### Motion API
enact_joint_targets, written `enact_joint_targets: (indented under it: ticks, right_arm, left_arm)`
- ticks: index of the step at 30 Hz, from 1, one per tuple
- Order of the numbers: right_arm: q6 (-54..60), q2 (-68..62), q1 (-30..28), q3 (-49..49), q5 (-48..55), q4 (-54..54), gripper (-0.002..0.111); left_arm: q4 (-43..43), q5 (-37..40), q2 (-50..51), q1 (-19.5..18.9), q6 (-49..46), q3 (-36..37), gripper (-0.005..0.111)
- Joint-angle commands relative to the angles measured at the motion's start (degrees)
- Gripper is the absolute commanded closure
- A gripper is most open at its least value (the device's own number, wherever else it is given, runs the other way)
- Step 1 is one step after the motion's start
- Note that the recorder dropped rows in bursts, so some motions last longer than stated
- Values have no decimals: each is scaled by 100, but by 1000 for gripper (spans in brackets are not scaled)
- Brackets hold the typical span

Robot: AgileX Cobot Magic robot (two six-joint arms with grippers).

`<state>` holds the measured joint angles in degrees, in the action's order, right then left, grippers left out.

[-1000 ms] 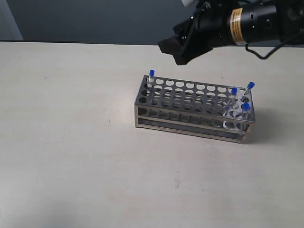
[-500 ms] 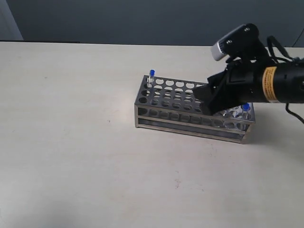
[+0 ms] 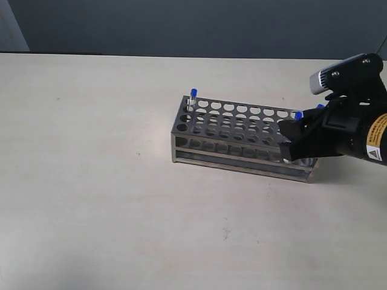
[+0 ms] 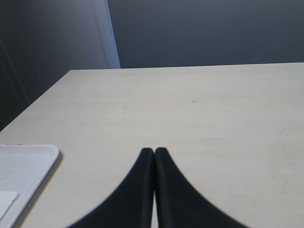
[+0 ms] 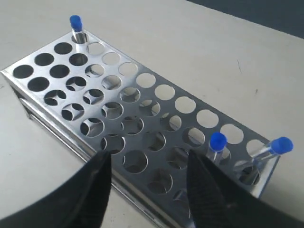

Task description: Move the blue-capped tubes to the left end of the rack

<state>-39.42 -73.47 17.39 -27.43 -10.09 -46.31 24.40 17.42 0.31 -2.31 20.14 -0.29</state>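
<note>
Since a second earlier our right pincer [image 3: 294,140] had swung down from above the far side of the rack [image 3: 236,158] to its right end, where it hung spread and holding nothing, just beside the blue-capped tubes [image 5: 217,141] waiting there. One blue-capped tube [image 3: 193,95] already stood in a corner hole at the left end, while at the right end we could see only two, any other being hidden by the arm, so we judged the job roughly a quarter done. Our left pincer [image 4: 154,153] hung pressed together over the worktop [image 4: 199,104], the rack nowhere in its view.
</note>
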Motion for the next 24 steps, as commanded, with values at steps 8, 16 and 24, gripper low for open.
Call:
enact_joint_targets:
  ticks: [8,16,24]
  right_arm:
    - [453,-984,-140,-295,204,511,60]
    - [211,175,-3,-369,1009,511,60]
    - [550,-652,-166,-369,807,427,60]
  left_arm:
    - [32,-42,-31,22,28,9,106]
    - [32,-42,-31,22,28,9,106]
    - [32,-42,-31,22,28,9,106]
